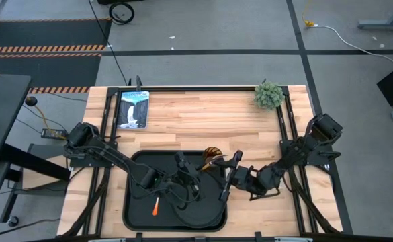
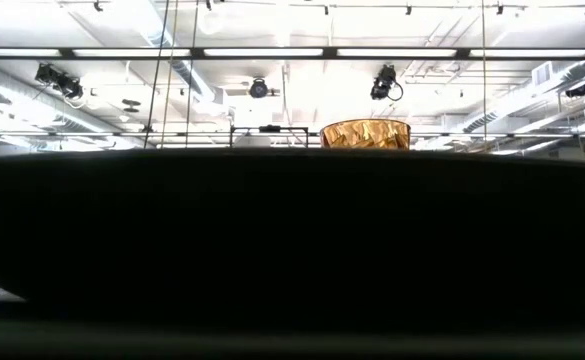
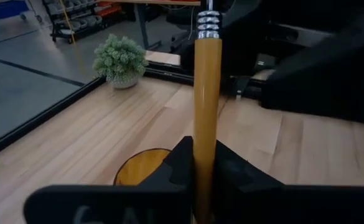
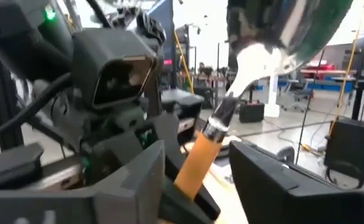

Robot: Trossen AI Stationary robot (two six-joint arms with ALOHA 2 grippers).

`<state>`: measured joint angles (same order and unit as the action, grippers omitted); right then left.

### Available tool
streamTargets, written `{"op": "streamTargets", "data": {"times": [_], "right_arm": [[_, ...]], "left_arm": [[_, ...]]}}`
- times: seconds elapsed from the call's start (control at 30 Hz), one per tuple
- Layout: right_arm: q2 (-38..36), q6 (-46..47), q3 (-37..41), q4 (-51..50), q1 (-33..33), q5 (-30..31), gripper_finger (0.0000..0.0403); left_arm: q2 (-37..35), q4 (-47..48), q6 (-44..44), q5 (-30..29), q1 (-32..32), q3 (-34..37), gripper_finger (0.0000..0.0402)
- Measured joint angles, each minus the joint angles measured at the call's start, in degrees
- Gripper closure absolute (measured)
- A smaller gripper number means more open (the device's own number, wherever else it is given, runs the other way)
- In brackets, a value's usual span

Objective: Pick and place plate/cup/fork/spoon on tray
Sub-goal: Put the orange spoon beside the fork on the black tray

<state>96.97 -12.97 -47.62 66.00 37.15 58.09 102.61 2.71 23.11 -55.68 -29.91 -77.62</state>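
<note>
The spoon (image 4: pixel 275 37), with a silver bowl and an orange handle, stands bowl up over the tray (image 1: pixel 130 202). My left gripper (image 1: pixel 188 176) is shut on its handle (image 3: pixel 205 93). My right gripper (image 1: pixel 224 183) is open, one finger on either side of the handle (image 4: pixel 200 155). The round black plate (image 1: pixel 199 214) lies in the tray's near right part. The fork's orange handle (image 1: pixel 156 207) lies on the tray floor to its left. The amber cup (image 1: pixel 211 156) stands by the tray's far right corner. I cannot tell whether it is on the tray or just beyond it. My left gripper pinches the spoon's orange handle at its lower part (image 3: pixel 204 163) between its two fingers, which lie across it. The handle stands up from the fingers to the ribbed silver neck (image 3: pixel 208 22). The spoon is lifted clear of the tray.
A potted plant (image 1: pixel 269 94) stands at the far right of the table. A picture card (image 1: pixel 133 109) lies at the far left. In the low view the tray's dark wall (image 2: pixel 292 240) blocks nearly everything; only the cup's rim (image 2: pixel 365 134) shows above it.
</note>
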Motion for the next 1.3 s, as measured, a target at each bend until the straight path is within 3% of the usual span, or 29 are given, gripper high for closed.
{"op": "streamTargets", "data": {"times": [0.2, 0.43, 0.77, 1.1, 1.3], "right_arm": [[-3.26, 4.3, 0.0, -9.84, 2.77, 4.04, 0.0179], [-7.72, 11.1, 0.0, -22.2, 5.83, 4.81, 0.0176], [-9.97, 32.89, 0.0, -47.68, 5.11, -3.43, 0.0177], [-9.97, 35.49, 0.0, -50.26, 5.52, -4.38, 0.0177], [-9.97, 35.49, 0.0, -49.93, 5.52, -4.38, 0.0177]], "left_arm": [[0.0, 3.3, 3.77, 0.0, -1.28, 0.0, 0.037], [0.02, 11.16, 14.55, 0.0, -4.0, 1.62, 0.037], [0.05, 11.99, 33.1, 2.07, -9.15, 10.49, 0.037], [0.09, 14.54, 59.83, 4.37, -18.91, 15.15, 0.0368], [0.12, 25.19, 80.49, 4.42, -24.37, 15.32, 0.0365]]}}
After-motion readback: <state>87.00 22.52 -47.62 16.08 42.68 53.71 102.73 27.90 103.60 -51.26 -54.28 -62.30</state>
